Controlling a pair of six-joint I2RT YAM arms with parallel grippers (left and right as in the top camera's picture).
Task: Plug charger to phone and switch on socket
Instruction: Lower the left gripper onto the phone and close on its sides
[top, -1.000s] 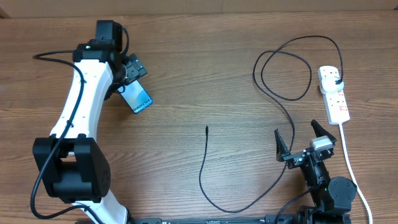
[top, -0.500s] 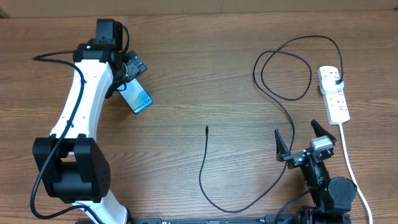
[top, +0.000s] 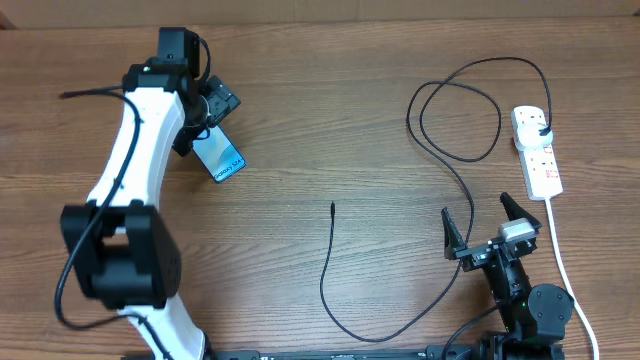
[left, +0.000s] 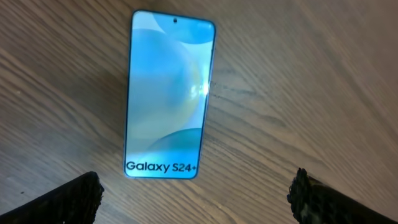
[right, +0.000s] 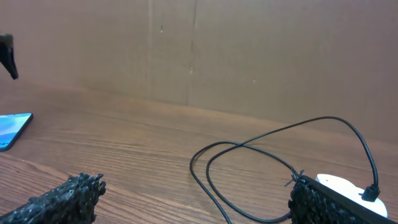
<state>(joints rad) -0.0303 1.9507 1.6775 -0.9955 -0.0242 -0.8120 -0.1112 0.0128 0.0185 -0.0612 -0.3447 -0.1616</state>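
Left tool (left: 198, 200): fingers spread wide, holding nothing; it hovers over the brown wood-grain counter (top: 330, 90).

The slim rectangular smartphone with the light-blue screen (left: 169, 93) lies flat on the counter directly ahead of the left tool, centred between the lines of its two fingers and touching neither; its long axis runs straight away from the tool; the short end with the black lettering is the nearer end, just ahead of the fingertips.

Right tool (top: 476, 212): fingers also spread wide and empty, parked raised above the near edge of the counter.

The long thin black charger cable (top: 326, 262) loops ahead of and to the left of the right tool; its small slim connector tip (top: 332, 206) lies free on the counter to that tool's left, pointing away from the robot, well apart from the phone; the tip sits between the two tools, neither clearly nearer.

The white oblong power strip (top: 537, 150) lies ahead of and to the right of the right tool, long axis running away from it; the cable's black plug (top: 541, 128) is seated in its far end; the right arm is plainly nearer to it.

Judgement: the coming move turns on the left tool closing across the phone's short width; the approach line already matches the phone's long axis; connector and switch are not yet handled.
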